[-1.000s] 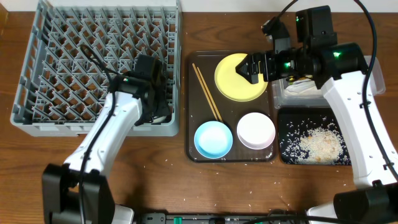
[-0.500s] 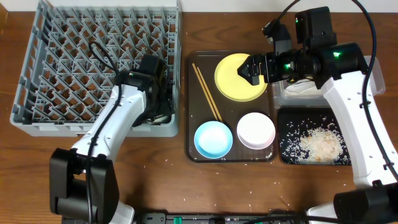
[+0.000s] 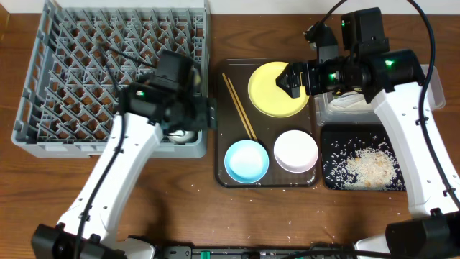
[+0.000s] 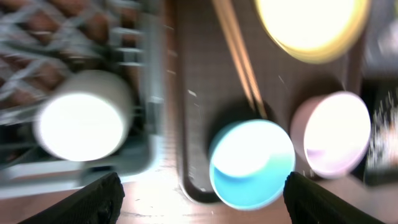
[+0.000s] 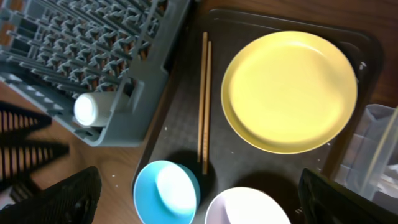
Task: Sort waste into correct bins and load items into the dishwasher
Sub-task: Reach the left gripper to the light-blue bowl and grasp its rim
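The small white cup (image 4: 81, 115) lies on its side in the near right corner of the grey dishwasher rack (image 3: 108, 72). My left gripper (image 4: 205, 202) hovers open and empty above the rack's right edge (image 3: 205, 115), apart from the cup. On the brown serving tray (image 3: 233, 165) sit the yellow plate (image 5: 289, 90), chopsticks (image 5: 204, 93), light blue bowl (image 5: 166, 191) and white bowl (image 5: 245, 208). Above the plate's right side, my right gripper (image 3: 291, 78) is open and empty (image 5: 199, 205). The left wrist view is blurred.
A clear tub (image 3: 325, 115) at the right holds crumpled white paper (image 3: 348, 101), partly under my right arm. In front of it, a black tray (image 3: 330, 180) holds loose rice (image 3: 370, 167). A few grains lie scattered on the wooden table (image 3: 180, 201).
My left gripper has opened, let go of the cup in the rack's corner, and risen to the right toward the serving tray. The right arm has barely moved.
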Available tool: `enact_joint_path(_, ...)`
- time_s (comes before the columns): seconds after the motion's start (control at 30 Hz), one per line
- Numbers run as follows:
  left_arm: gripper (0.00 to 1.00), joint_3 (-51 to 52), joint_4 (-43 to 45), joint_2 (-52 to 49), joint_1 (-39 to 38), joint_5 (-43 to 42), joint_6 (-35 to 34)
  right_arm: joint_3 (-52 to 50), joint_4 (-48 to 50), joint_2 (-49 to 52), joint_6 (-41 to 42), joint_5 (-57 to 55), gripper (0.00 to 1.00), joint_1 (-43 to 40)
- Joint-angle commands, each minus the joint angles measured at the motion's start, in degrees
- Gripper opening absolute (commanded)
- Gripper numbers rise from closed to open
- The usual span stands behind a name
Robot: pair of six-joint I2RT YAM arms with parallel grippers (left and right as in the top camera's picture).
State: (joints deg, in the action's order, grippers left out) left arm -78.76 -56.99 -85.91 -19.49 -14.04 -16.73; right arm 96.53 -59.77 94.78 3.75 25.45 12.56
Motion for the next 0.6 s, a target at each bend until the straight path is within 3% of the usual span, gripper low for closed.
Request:
enact_joint_path(0.0,0.83,1.4,-0.3,-1.9,-4.0,-3.5,7.6,0.0,-0.2,-0.2,0.7,-2.1,0.99,0.1)
enact_joint_path(0.27,0.83,1.8,0.8,-11.2,-10.4,-1.2,9.6,0.0,-0.7,-0.2,0.7,-3.3,0.99,0.1)
enact_joint_path(0.43,0.83,1.8,2.1,-17.3,-10.8,1.4,10.2,0.0,-1.6,-0.2,0.7,-4.7,0.99,0.1)
enact_joint_path(0.57,0.83,1.8,4.8,-21.2,-10.9,-0.5,14.6,0.0,-1.5,-0.2,0.7,-4.7,0.99,0.1)
